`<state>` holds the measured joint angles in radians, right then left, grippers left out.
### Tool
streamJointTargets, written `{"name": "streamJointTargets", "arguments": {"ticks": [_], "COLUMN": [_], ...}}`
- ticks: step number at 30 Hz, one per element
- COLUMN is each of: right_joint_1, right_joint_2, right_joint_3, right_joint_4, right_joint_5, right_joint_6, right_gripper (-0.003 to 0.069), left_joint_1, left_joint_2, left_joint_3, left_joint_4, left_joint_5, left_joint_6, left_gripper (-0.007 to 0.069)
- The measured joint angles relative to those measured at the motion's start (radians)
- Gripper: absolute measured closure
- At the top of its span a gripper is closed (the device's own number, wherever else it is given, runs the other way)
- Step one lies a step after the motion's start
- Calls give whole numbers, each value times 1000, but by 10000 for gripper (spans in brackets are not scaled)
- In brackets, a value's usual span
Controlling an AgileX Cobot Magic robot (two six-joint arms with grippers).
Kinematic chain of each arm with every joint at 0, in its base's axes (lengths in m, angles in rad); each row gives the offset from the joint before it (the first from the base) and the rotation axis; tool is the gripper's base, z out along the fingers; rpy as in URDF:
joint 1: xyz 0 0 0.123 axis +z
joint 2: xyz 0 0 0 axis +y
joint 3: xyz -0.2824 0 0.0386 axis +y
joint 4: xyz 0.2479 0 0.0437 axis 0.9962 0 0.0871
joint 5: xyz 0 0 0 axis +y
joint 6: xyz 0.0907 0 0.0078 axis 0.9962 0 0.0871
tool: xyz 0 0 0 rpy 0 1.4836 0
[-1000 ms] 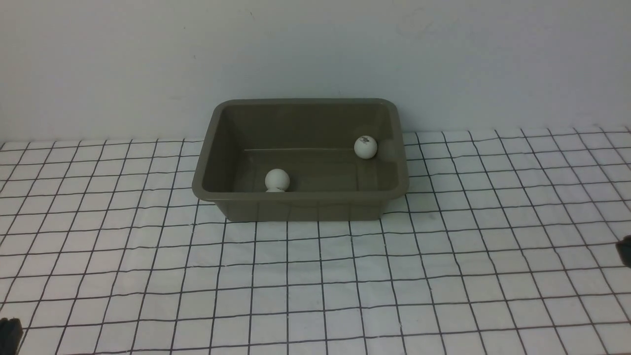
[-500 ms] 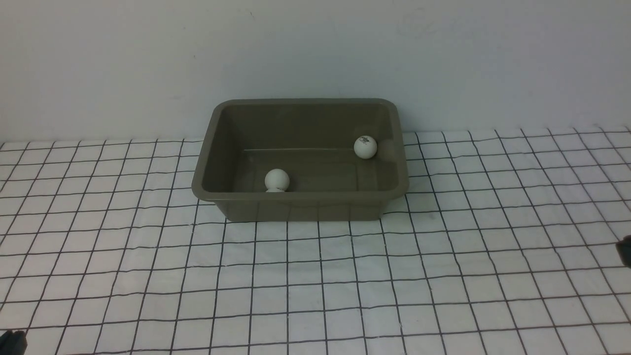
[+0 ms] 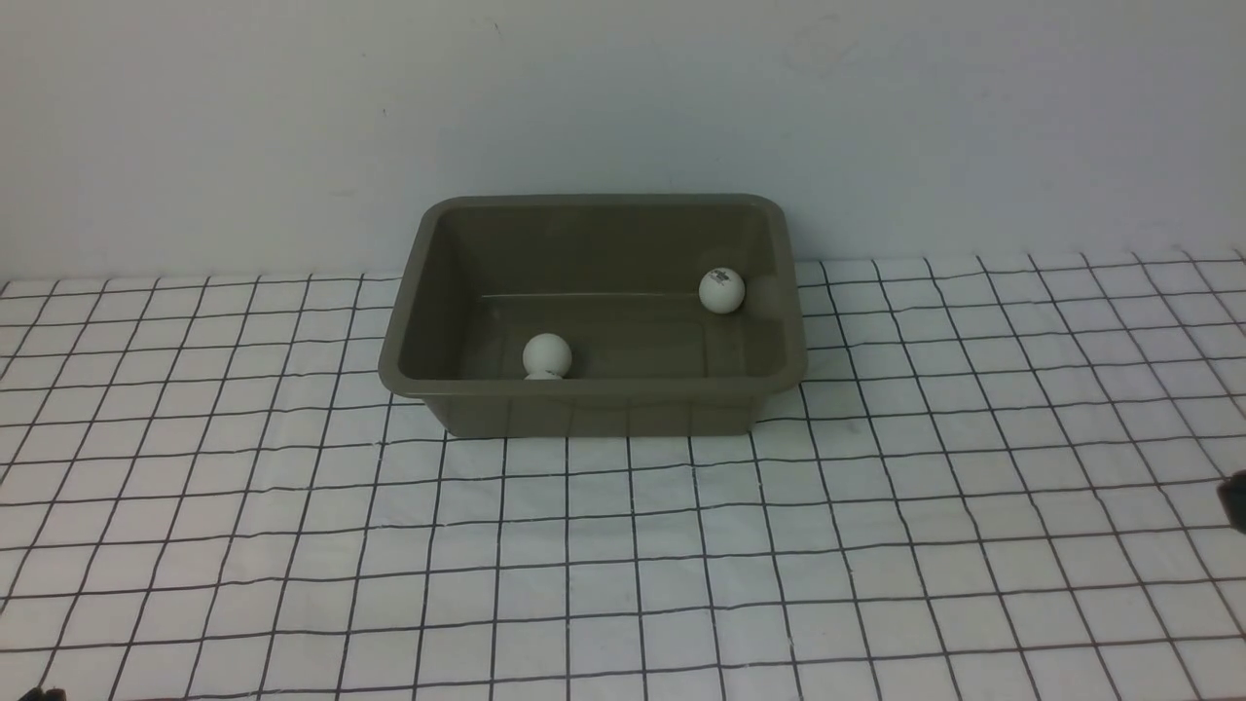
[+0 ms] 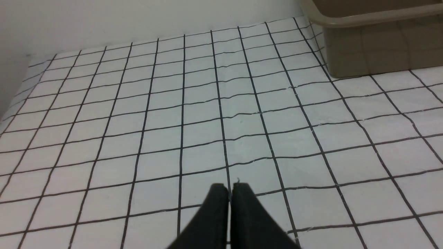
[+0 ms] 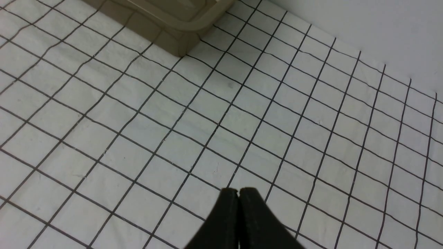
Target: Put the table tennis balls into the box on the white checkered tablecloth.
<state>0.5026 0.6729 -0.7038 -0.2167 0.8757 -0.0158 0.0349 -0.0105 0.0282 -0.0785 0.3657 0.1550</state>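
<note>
The olive-grey box [image 3: 594,394] stands on the white checkered tablecloth [image 3: 623,565] by the back wall. Three table tennis balls lie inside it: a plain one [image 3: 547,354] at the front left, one mostly hidden by the front rim and one with a dark logo [image 3: 721,290] at the back right. The left gripper [image 4: 229,188] is shut and empty over bare cloth, with the box's corner [image 4: 363,45] far ahead. My right gripper [image 5: 238,191] is likewise shut with nothing in it, and the box's corner [image 5: 180,31] lies well ahead. In the front view only dark slivers show at the bottom left corner [image 3: 39,694] and right edge [image 3: 1236,501].
A plain pale wall [image 3: 623,97] rises straight behind the box. The cloth's far edges meet that wall in both wrist views.
The left arm's dark tip has sunk almost out of the front view's bottom left corner. The balls, the box and the right arm have stayed put.
</note>
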Motion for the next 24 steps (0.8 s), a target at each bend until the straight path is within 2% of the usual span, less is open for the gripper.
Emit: {"name": "streamJointTargets", "arguments": {"ticks": [10,13,18,21,24], "right_joint_1": [-3,-41,-179,-377,-511], "right_joint_2": [0,-8,-24,-62,-115], "right_joint_3": [0,0,0,0,17], "right_joint_4": [0,10,47,97,114], "right_joint_5": [2,2,3,11,-4], "right_joint_6": [0,-3,-3,-3,-3], "right_gripper": [675,675,675,675,675], "left_joint_1": [0,0,0,0,0], "left_joint_2": [0,0,0,0,0], "left_joint_3": [0,0,0,0,0], "left_joint_4": [-1,-1,-1,-1,-1], "left_joint_5": [0,0,0,0,0], "left_joint_6": [0,0,0,0,0], "left_gripper": [629,629,629,629,629]}}
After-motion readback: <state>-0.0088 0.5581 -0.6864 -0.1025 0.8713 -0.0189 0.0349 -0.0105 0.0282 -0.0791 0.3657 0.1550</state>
